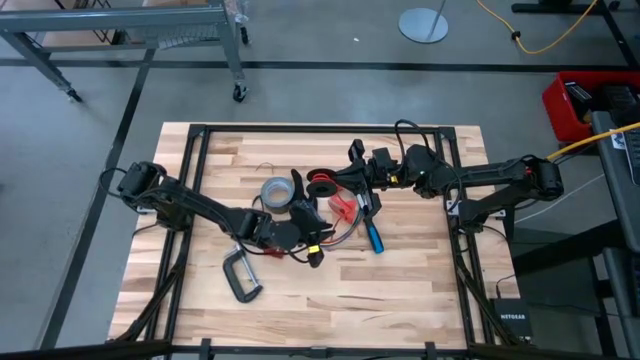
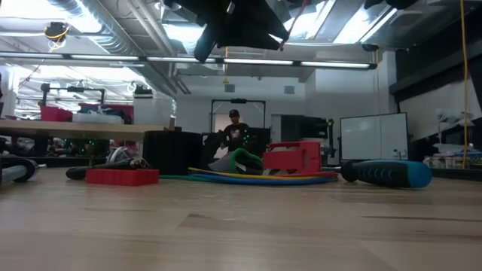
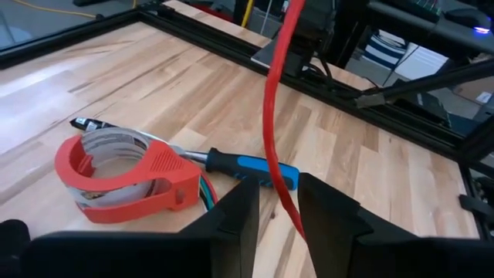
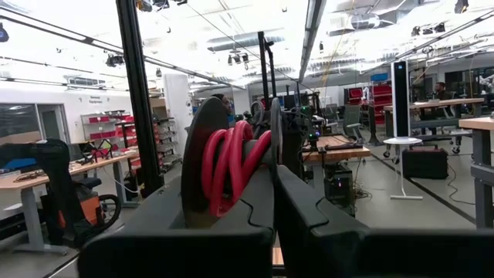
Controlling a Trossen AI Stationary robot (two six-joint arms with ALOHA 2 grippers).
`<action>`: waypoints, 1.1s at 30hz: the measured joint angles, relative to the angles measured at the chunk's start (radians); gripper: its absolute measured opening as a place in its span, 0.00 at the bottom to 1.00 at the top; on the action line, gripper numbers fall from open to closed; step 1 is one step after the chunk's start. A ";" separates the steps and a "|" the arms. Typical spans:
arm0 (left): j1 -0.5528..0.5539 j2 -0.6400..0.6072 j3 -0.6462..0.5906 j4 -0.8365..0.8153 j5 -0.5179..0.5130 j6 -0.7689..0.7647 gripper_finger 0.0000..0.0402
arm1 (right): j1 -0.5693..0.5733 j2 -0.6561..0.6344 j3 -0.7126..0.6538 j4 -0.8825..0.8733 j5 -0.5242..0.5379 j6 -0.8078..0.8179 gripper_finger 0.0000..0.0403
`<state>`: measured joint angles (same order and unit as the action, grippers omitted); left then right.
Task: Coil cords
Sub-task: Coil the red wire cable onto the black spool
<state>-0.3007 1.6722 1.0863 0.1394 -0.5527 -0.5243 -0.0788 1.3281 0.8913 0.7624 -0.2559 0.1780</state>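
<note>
A red cord (image 3: 270, 116) comes down from above and passes between the fingers of my open left gripper (image 3: 278, 193), which hangs above the table's middle (image 1: 313, 248). The cord's other end is wound on a black spool (image 4: 231, 158), which my right gripper (image 4: 274, 174) holds shut just beyond the middle (image 1: 340, 180). More cords with green and blue strands (image 2: 256, 178) lie on the table under a red tape dispenser (image 3: 123, 181). My left gripper has the red cord (image 3: 287, 207) between its fingers, close to one inner face; whether they touch I cannot tell. My right gripper pinches the spool's thin black side disc (image 4: 275, 143) between its two fingers, coming about level from the table's right. The spool is lifted clear of the table.
A grey tape roll (image 1: 277, 192) lies left of the spool. A blue-handled screwdriver (image 1: 374, 235) lies right of the left gripper, and a black C-clamp (image 1: 240, 275) lies toward the near left. A black frame (image 1: 200, 130) borders the tabletop.
</note>
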 joint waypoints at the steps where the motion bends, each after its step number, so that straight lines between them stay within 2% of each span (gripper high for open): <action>1: 0.001 0.000 0.000 0.000 0.000 0.000 0.21 | 0.000 0.000 0.000 0.000 0.000 0.000 0.00; 5: 0.002 0.000 0.000 0.002 0.000 0.004 0.20 | 0.000 0.000 0.000 0.000 0.000 0.000 0.00; 20: 0.010 0.021 0.000 0.013 -0.001 0.014 0.02 | 0.000 0.000 0.000 0.022 0.000 0.000 0.00; 23: 0.009 0.021 0.000 0.001 -0.001 0.013 0.01 | 0.000 0.000 0.000 0.022 0.000 0.000 0.00; 27: 0.009 0.021 0.000 -0.090 -0.014 -0.056 0.01 | 0.000 0.000 0.000 0.001 -0.009 0.000 0.00; 33: 0.006 0.020 0.000 -0.286 -0.030 -0.210 0.00 | 0.000 -0.002 0.000 -0.138 -0.108 0.000 0.00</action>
<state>-0.2949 1.6924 1.0863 -0.1466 -0.5831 -0.7341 -0.0788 1.3261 0.8909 0.6242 -0.3642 0.1783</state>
